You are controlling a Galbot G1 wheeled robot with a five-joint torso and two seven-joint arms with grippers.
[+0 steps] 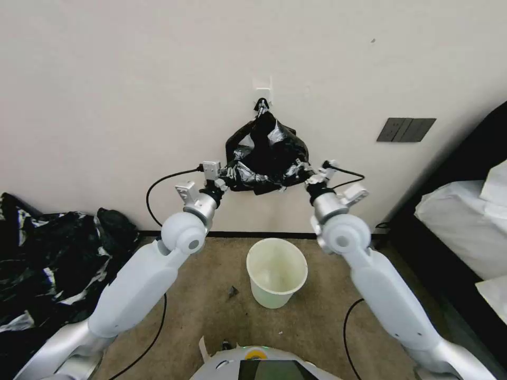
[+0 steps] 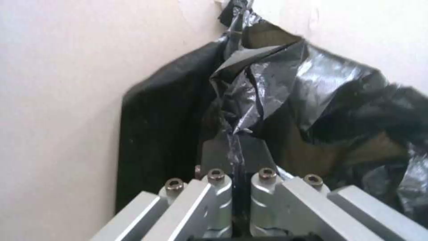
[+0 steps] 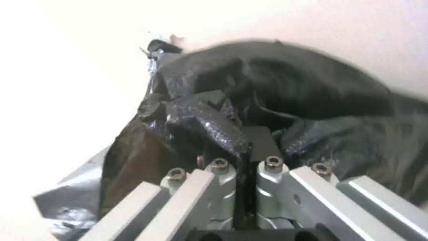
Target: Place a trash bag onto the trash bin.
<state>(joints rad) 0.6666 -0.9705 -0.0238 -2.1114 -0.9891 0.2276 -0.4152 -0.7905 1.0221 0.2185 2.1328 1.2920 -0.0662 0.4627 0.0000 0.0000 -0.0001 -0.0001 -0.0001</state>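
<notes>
One black trash bag (image 1: 266, 155) hangs against the wall (image 1: 105, 105), its peak caught on a single small hook (image 1: 262, 100), and both arms are raised to it. The left pincer (image 1: 228, 177) grips the bag's lower left edge; in the left wrist view its two fingers (image 2: 214, 157) are pressed together on a fold of the glossy plastic (image 2: 249, 100). The right pincer (image 1: 306, 177) grips the lower right edge, and in the right wrist view its two fingers (image 3: 263, 144) are likewise pinched shut on a crumpled black fold (image 3: 205, 117). The bag is stretched between the two pincers, bunched and creased with silvery glints.

One cream-white trash bin (image 1: 276, 272) stands upright on the brown carpet (image 1: 317, 316) below the bag, between the two arms and well apart from the bag. Its opening is bare, with no liner over the rim.

At the left edge of the head view lies one large heap of black and silvery plastic (image 1: 47, 264) on the floor. One dark switch plate (image 1: 405, 129) sits on the wall to the right, and a bed with white bedding (image 1: 465, 221) stands at the right edge.
</notes>
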